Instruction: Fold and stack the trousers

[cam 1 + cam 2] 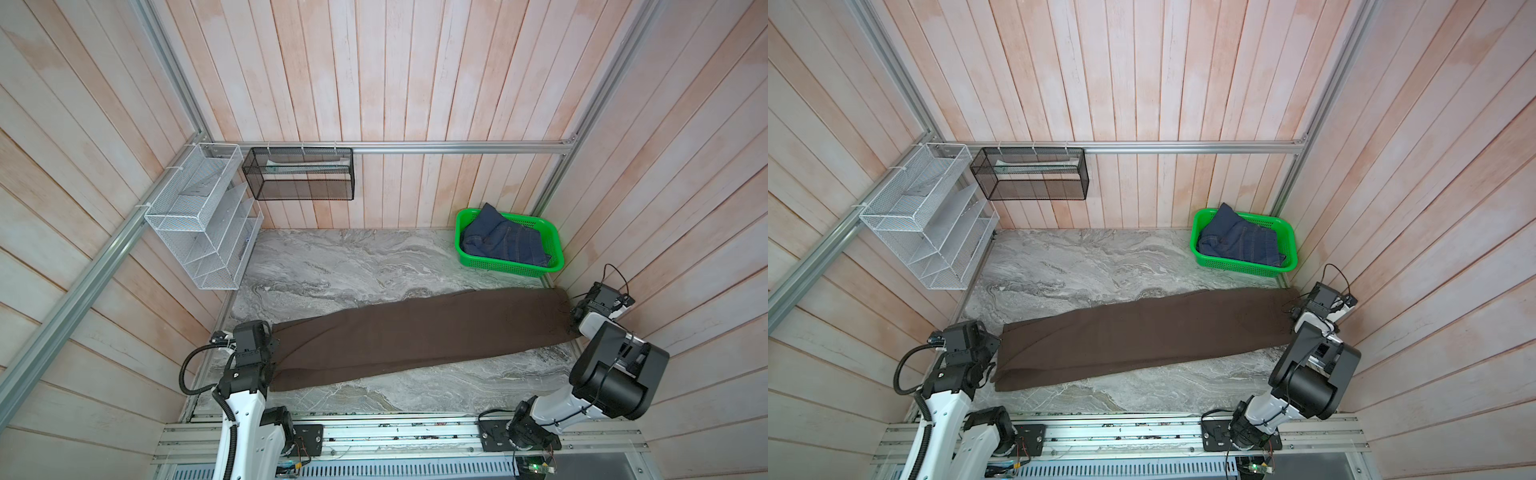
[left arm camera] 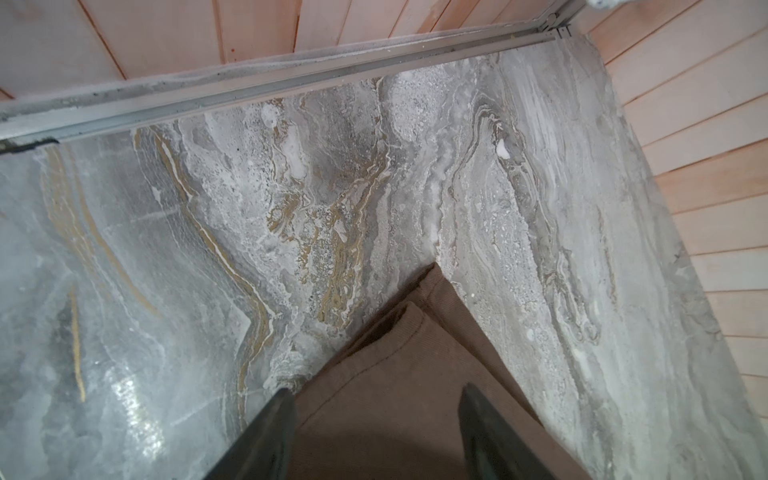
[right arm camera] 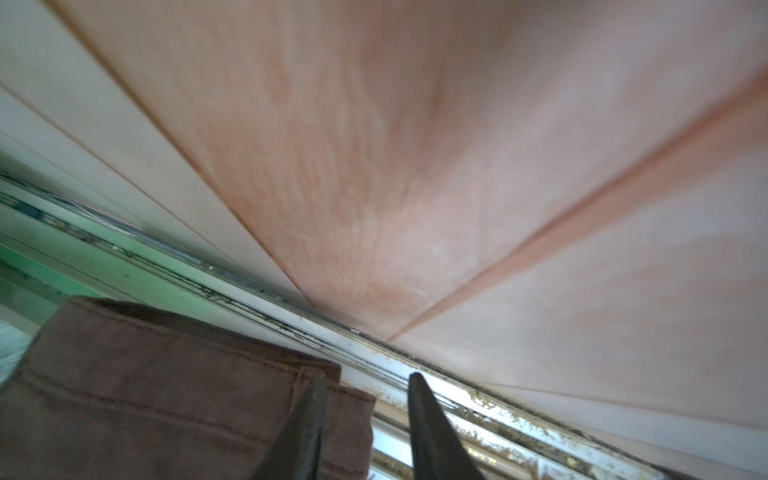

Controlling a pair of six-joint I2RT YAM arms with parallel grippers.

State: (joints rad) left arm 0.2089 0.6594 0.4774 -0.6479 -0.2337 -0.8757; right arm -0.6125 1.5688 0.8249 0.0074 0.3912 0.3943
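Observation:
The dark brown trousers (image 1: pixel 415 336) (image 1: pixel 1142 336) lie flat in a long band across the marble table, folded lengthwise, running from the left edge to the right wall. My left gripper (image 1: pixel 272 353) (image 2: pixel 378 390) hovers over the band's left end with its fingers wide apart; brown fabric (image 2: pixel 395 374) lies beneath them, not pinched. At the right end my right gripper (image 1: pixel 575 318) (image 3: pixel 369 377) is open. One finger lies over the hemmed corner (image 3: pixel 349 415), and the other is over the metal rail by the wall.
A green basket (image 1: pixel 511 269) holding dark blue jeans (image 1: pixel 503 241) stands at the back right. A white wire rack (image 1: pixel 199 216) and a black mesh basket (image 1: pixel 299 174) hang at the back left. Bare marble (image 1: pixel 353 266) stretches behind the trousers. Plank walls close in on both sides.

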